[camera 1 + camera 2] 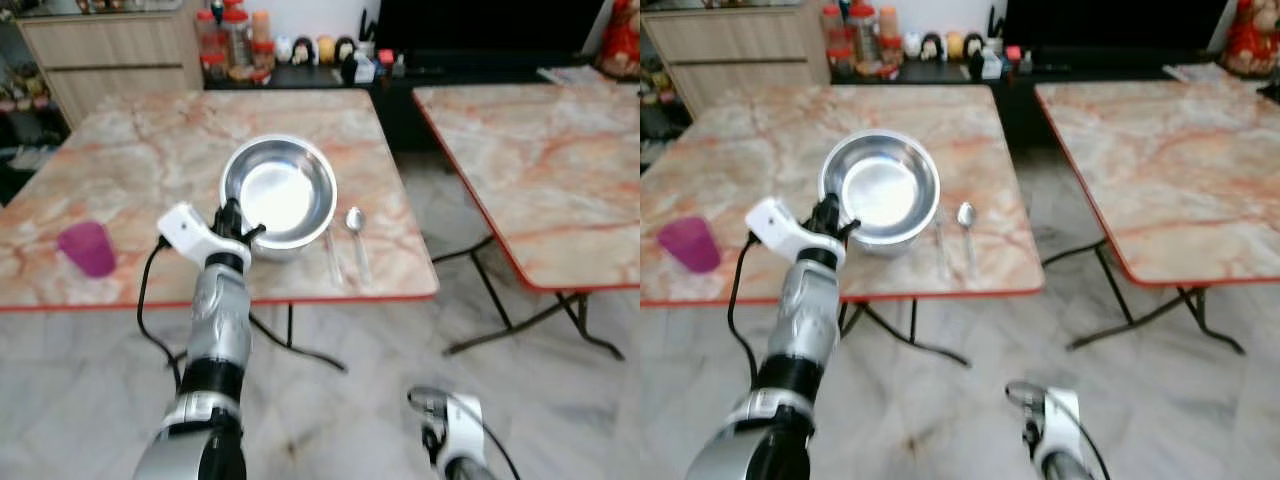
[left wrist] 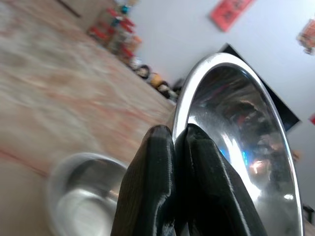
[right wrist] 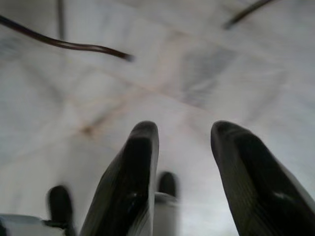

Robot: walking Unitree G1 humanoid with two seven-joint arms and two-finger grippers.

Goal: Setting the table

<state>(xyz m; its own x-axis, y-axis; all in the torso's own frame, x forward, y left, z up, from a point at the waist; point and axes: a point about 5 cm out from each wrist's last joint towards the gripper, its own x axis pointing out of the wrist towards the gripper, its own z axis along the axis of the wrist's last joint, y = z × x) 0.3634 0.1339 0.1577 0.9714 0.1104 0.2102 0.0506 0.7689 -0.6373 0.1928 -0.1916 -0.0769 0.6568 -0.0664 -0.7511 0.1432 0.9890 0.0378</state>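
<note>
So the left end effector (image 1: 238, 222) is out over the near edge of the marble table (image 1: 120, 150), fingers (image 2: 162, 187) pinched tight on the rim of a steel bowl (image 1: 280, 190). In the left wrist view you can see one finger on each side of the rim, and the bowl (image 2: 236, 147) looks tilted up there. There's also a blurry second steel bowl-looking thing (image 2: 83, 196) lower down on the table in that view, can't really tell what it is. From the head camera the bowl sits around the middle of the table's near half, but it's actually lifted off the top.

Just beside the bowl on the robot's right there's a spoon (image 1: 355, 225) lying flat, handle pointing to the near edge, plus something thin and shiny next to it (image 1: 332, 262), too blurry to name. A purple cup (image 1: 88, 248) stands upright near the left near corner, well apart from the bowl.

The right end effector (image 3: 182, 162) hangs low over the pale floor (image 1: 400, 340), fingers spread apart, gripping nothing. A second marble table (image 1: 540, 170) stands off to the right, with a gap between the two.
</note>
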